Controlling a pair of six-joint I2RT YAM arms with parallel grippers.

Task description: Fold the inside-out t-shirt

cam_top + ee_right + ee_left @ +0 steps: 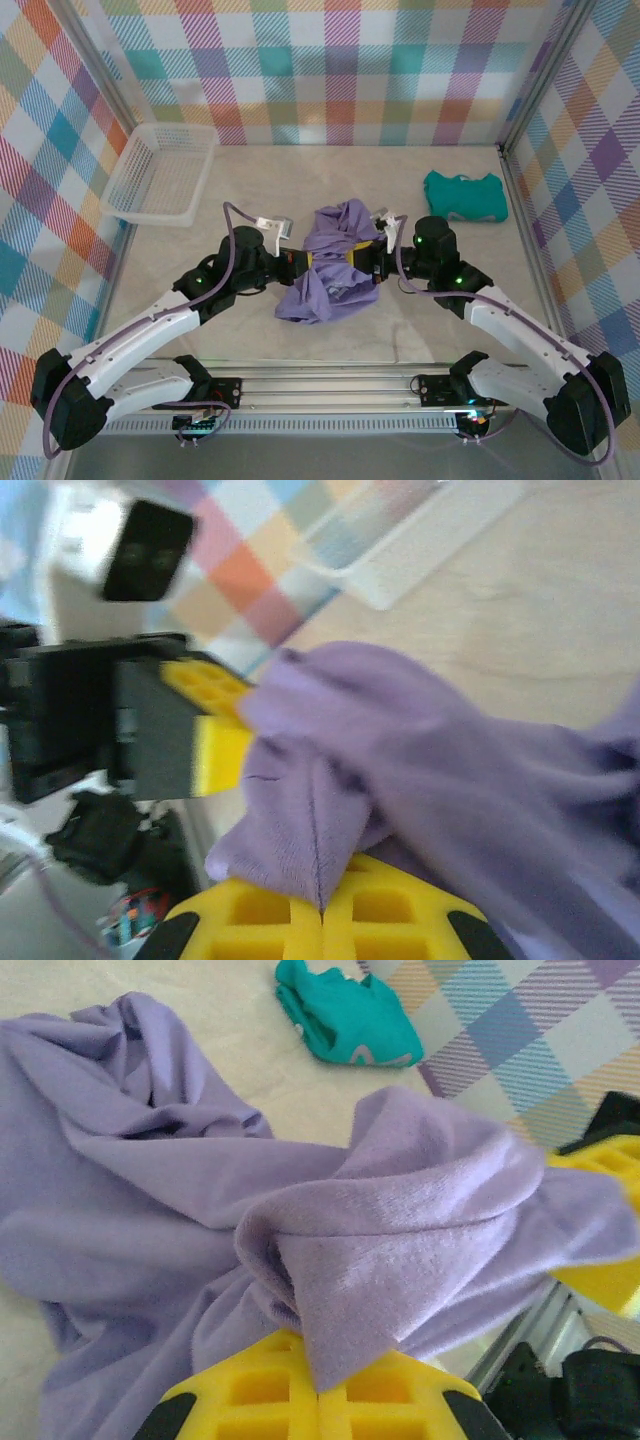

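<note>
— Left gripper [318, 1392]: condition?
— Jaws closed. Its yellow fingers are pressed together on a fold of the inside-out t-shirt [150, 1190], and cloth drapes over the fingertips.
— Right gripper [322, 912]?
— Same finding. It is closed, with a seamed edge of the lavender fabric pinched between its fingers. The two grippers face each other, near together, with bunched cloth between them.
— Position of the shirt?
— Crumpled in a heap around the middle of the table [330, 175], between the two arms. The folds are raised where the grippers hold them, and the rest lies on the surface.
— Other items noted?
— A teal folded garment [465, 195] lies at the far right, well apart from the shirt. A clear plastic basket [150, 215] sits at the far left, beside the checked wall [60, 150].
</note>
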